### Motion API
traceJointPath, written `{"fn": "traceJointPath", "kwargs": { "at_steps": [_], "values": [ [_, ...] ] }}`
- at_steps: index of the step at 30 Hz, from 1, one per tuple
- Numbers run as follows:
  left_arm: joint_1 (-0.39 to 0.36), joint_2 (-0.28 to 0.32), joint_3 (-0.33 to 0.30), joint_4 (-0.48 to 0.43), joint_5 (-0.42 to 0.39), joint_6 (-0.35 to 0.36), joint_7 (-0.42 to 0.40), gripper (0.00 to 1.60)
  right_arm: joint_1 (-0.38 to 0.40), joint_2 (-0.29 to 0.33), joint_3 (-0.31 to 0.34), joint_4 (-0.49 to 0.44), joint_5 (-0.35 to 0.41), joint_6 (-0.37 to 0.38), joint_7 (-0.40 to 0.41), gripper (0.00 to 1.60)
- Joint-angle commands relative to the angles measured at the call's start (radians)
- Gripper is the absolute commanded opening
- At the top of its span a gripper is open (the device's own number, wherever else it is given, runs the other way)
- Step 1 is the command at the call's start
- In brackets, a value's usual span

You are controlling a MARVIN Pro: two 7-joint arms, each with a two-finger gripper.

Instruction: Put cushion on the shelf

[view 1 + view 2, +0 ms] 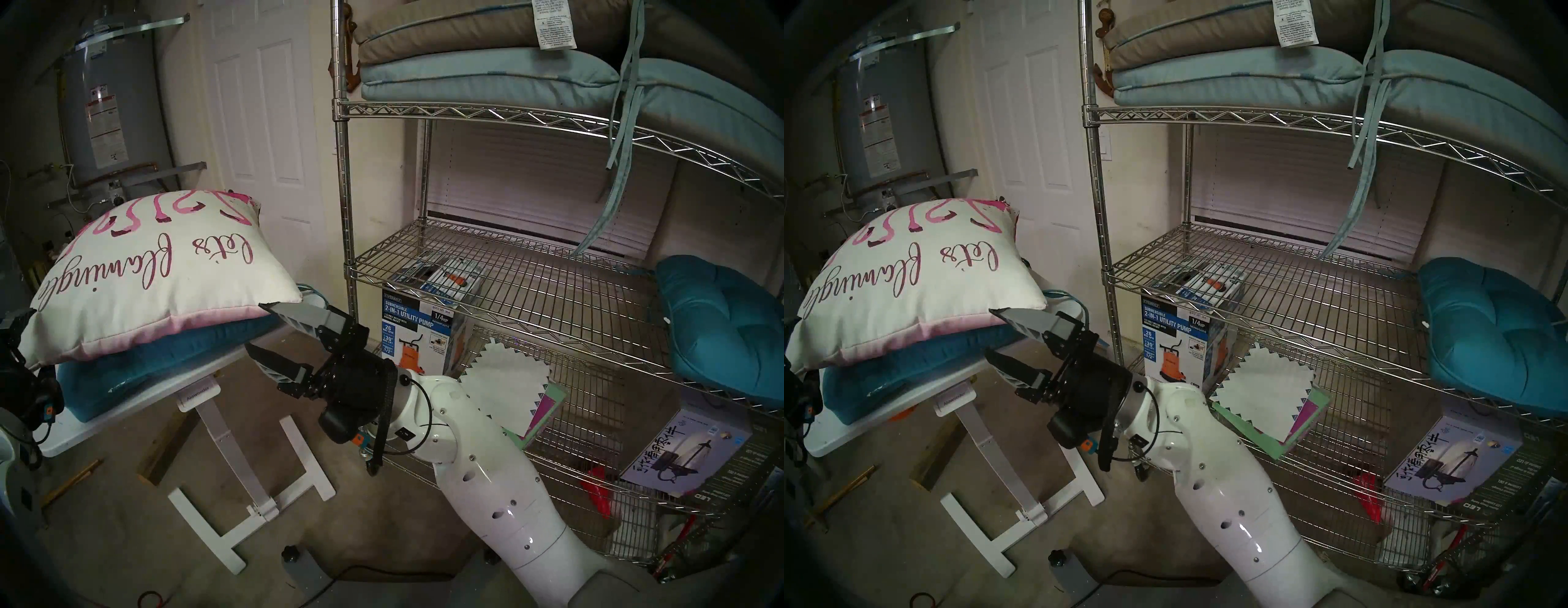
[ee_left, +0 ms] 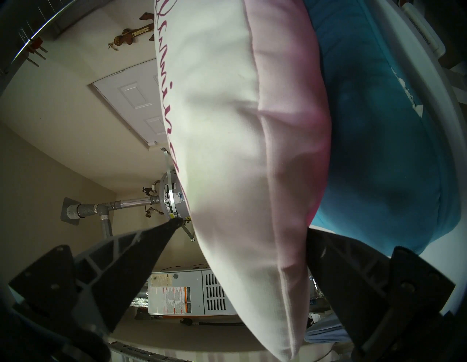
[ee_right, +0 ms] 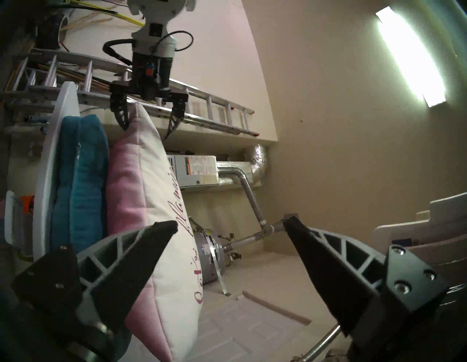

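Note:
The cushion (image 1: 148,276) (image 1: 911,276), cream with pink lettering on top and pink underneath, lies on teal seat cushions on a small white table at the left. My right gripper (image 1: 254,325) (image 1: 989,331) (image 3: 231,222) is open at the cushion's near right corner, which shows beside one finger in the right wrist view. My left gripper (image 3: 145,133) (image 2: 243,223) is open astride the opposite corner (image 2: 227,151), with one finger tucked under the pink face and the other clear of the cream face. The chrome wire shelf (image 1: 509,276) (image 1: 1272,288) stands to the right, its middle tier mostly bare.
Teal seat cushions (image 1: 169,361) sit under the cushion on the tilted white table (image 1: 127,403). Another teal cushion (image 1: 721,322) fills the middle tier's right end. Grey and pale blue pads (image 1: 488,72) load the top tier. A pump box (image 1: 418,331) stands lower down. A water heater (image 1: 110,106) is behind.

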Motion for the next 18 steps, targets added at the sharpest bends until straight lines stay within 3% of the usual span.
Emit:
{"fn": "traceJointPath", "kwargs": {
  "at_steps": [1,11,18],
  "values": [
    [-0.001,-0.002,-0.009,-0.011,-0.001,0.0,0.003,1.6,0.087,-0.07,0.01,0.031,-0.042,0.048,-0.024,1.6],
    [-0.008,-0.006,-0.01,-0.011,0.002,-0.006,-0.001,1.6,0.127,-0.126,-0.001,0.077,-0.064,0.084,-0.008,1.6],
    [-0.013,-0.01,-0.012,-0.012,0.004,-0.011,-0.004,1.6,0.142,-0.131,-0.012,0.11,-0.093,0.089,-0.028,1.6]
  ]
}}
